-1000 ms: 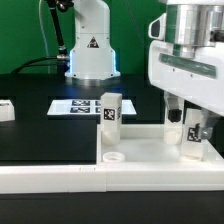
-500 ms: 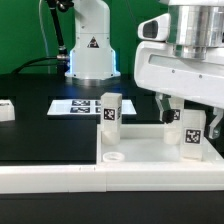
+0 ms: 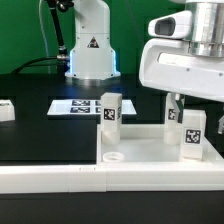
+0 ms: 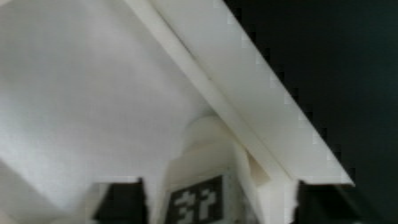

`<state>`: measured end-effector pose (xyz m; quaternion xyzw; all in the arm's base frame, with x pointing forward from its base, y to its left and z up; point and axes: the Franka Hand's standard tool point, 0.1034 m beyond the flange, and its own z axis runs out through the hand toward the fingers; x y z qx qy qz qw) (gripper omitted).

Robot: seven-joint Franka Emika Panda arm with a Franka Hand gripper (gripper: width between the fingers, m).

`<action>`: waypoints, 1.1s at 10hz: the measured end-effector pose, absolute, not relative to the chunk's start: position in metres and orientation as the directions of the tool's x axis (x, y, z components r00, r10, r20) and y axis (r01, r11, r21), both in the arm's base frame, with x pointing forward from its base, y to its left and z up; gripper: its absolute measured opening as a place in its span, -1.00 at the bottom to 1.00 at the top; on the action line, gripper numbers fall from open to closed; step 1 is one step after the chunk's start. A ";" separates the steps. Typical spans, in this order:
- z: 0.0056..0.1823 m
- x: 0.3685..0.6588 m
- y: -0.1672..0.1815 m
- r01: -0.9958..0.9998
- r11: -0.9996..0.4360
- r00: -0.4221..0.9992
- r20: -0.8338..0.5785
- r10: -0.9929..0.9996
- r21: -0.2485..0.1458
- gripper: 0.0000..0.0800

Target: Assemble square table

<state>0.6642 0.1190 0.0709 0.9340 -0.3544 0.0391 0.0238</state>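
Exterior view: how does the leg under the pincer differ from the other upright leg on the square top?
The near leg has its top between the fingers of the open pincer; the far leg stands free. The near leg is at the exterior view's right of the square top, closer to the camera; the far leg is at its far corner, toward that view's left. Both are white, upright and tagged.

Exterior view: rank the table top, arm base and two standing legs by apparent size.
1. Table top
2. Arm base
3. Centre leg and leg at exterior view's right: alike; the latter seems nearer, so unranked.
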 end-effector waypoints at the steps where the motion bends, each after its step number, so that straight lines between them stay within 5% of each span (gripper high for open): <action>1: 0.071 0.664 0.119 -0.709 -0.705 0.703 0.091 -0.705 0.011 -0.32; 2: 0.071 0.664 0.119 -0.745 -0.667 0.665 0.091 -0.742 0.006 -0.66; 3: 0.071 0.664 0.120 -0.792 -0.610 0.608 0.090 -0.789 -0.002 -0.66; 4: 0.071 0.664 0.121 -0.827 -0.562 0.559 0.088 -0.824 -0.008 -0.93; 5: 0.071 0.664 0.122 -0.887 -0.460 0.457 0.080 -0.886 -0.021 -0.96; 11: 0.074 0.666 0.122 -0.854 -0.518 0.514 0.086 -0.853 -0.033 -0.96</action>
